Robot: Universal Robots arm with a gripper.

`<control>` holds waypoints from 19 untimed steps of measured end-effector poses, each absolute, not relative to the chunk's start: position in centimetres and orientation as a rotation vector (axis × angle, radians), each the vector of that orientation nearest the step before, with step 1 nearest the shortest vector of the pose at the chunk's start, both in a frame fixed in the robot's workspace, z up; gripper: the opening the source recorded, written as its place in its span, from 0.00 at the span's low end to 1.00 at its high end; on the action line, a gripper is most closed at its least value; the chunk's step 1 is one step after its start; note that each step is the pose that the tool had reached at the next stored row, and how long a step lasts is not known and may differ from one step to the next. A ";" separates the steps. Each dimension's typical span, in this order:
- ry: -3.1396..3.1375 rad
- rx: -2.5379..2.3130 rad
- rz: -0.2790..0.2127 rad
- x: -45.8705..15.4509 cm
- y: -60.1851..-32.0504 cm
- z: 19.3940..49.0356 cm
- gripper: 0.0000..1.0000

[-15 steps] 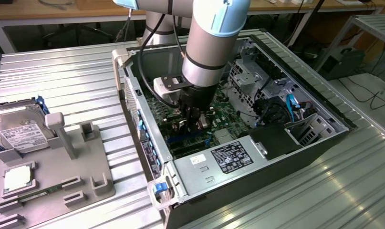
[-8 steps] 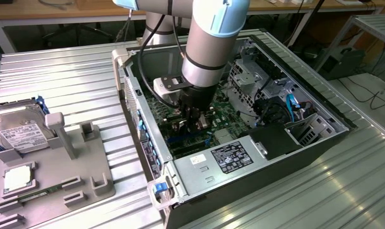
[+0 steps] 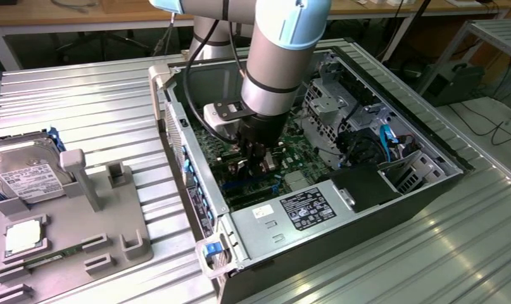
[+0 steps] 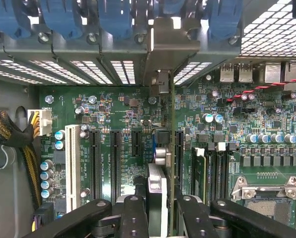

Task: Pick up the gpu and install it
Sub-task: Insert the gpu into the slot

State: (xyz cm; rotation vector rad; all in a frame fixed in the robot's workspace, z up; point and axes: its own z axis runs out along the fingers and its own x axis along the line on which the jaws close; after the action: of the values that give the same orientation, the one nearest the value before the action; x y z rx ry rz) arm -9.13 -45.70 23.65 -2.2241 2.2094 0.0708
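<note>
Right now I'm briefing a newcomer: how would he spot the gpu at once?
Look inside the open computer case, over the green motherboard. Gripped in the black tool stands the gpu, a thin card edge-on; unlike the empty black slots beside it, it carries a silver bracket.

The exterior view looks down at a slant from well back. It takes in the open computer case (image 3: pixel 323 253) on the ribbed metal table (image 3: pixel 95 107), the grey parts fixture (image 3: pixel 95 228) at lower left and the arm (image 3: pixel 280 57) entering from top centre. The wrist view sits close inside the case, facing the motherboard (image 4: pixel 113 114) squarely past the gripper (image 4: pixel 160 208). Both views share the motherboard and the gpu (image 4: pixel 170 49).
</note>
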 end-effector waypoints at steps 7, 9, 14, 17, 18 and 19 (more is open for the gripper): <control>2.205 -2.228 0.071 -9.1 -45.8 23.6 0.28; 2.205 -2.228 0.071 -9.1 -45.8 23.6 0.28; 2.205 -2.228 0.071 -9.1 -45.8 23.7 0.28; 2.204 -2.229 0.071 -9.1 -45.8 23.9 0.28; 2.204 -2.229 0.070 -9.1 -45.8 23.9 0.28; 2.204 -2.230 0.070 -9.1 -45.8 23.9 0.28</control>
State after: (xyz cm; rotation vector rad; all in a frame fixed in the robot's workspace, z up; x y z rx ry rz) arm -9.13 -45.81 23.92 -2.2302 2.2044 0.0697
